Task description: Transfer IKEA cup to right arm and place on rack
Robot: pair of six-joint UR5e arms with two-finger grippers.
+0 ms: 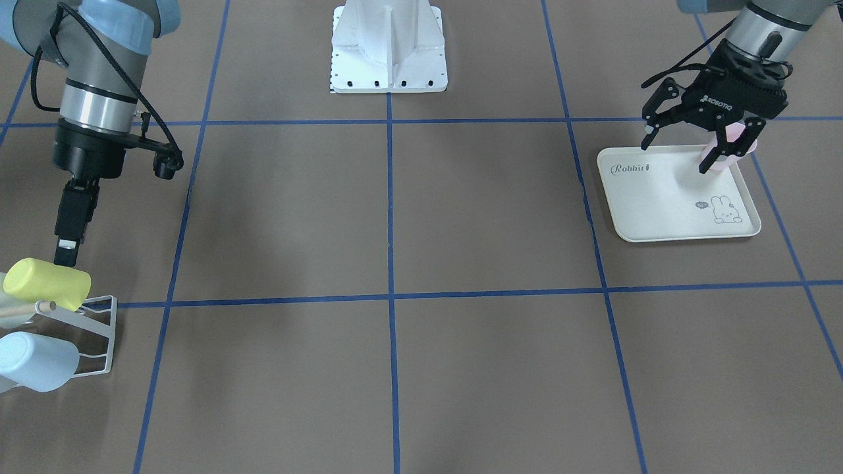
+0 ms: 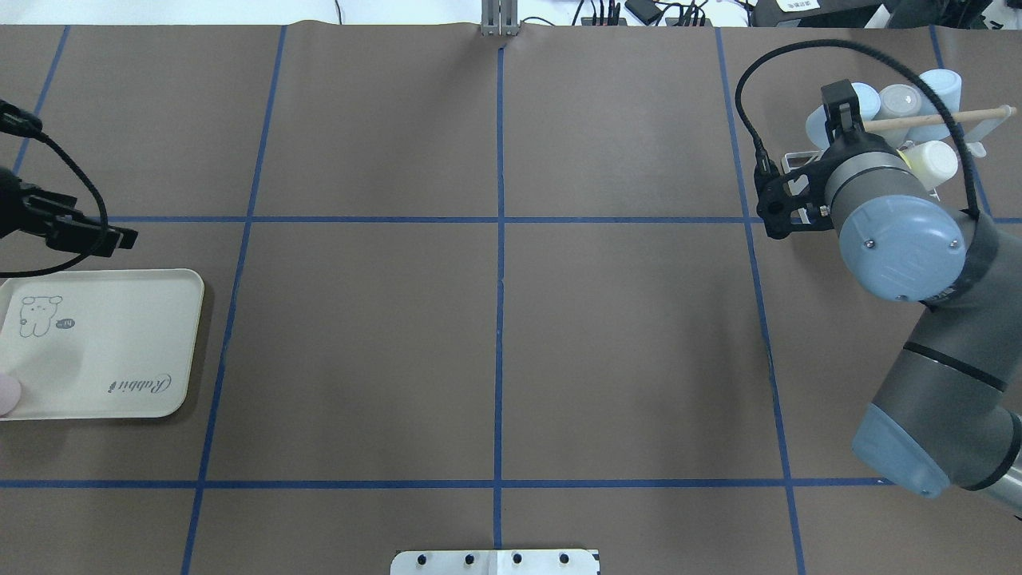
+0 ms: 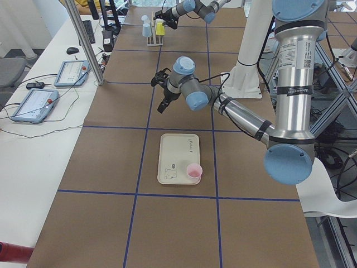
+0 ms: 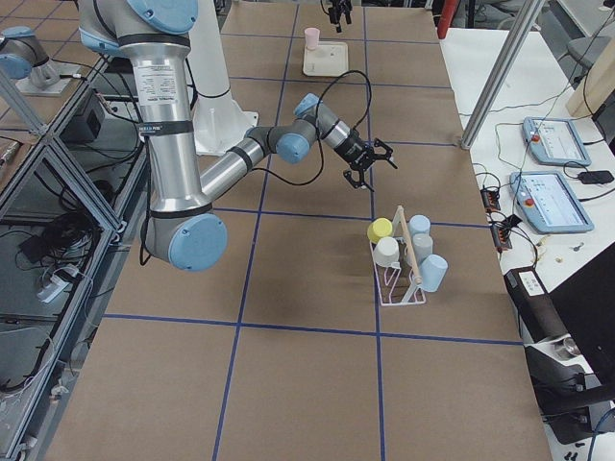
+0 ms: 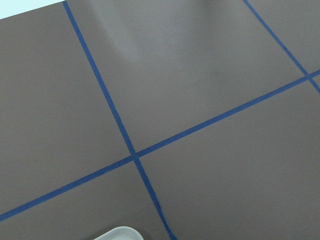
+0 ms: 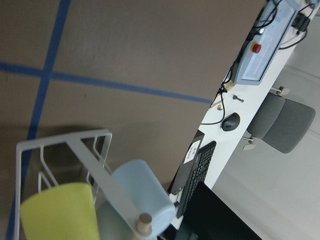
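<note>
The pink IKEA cup stands upright at a corner of the cream rabbit tray. In the front view the cup shows behind one finger. My left gripper is open and empty; the left side view shows this gripper hanging well above the table, away from the cup. The white wire rack with its wooden dowel holds a yellow cup and several pale blue and white cups. My right gripper hovers just above the yellow cup, open and empty.
The robot's white base stands mid-table on the robot's side. Blue tape lines cross the brown table cover. A side table with teach pendants lies beyond the rack. The left wrist view shows only a tray corner.
</note>
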